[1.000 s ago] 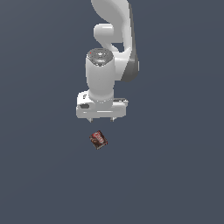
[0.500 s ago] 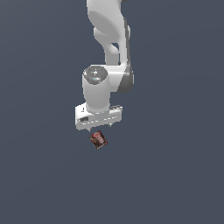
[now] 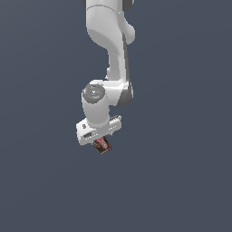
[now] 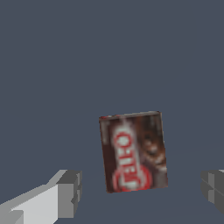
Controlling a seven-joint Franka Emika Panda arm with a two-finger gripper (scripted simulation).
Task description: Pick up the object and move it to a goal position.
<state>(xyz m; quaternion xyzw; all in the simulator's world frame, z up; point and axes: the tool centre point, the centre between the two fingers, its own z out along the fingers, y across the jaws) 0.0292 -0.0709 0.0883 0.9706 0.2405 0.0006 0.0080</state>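
The object is a small flat box, dark brown and red with a pale patch, lying on the dark grey floor. In the exterior view the white hand of my gripper hangs just above it and hides part of it. The wrist view shows the whole object face up, slightly skewed. My gripper is open: one grey fingertip stands to one side of the box and the other at the picture's edge on the opposite side. Neither finger touches the box.
The white arm rises from the hand toward the top of the exterior view. Plain dark grey floor surrounds the box on all sides.
The hand has come down over the box, from well above it to just over it, turning a little. The box has not moved.
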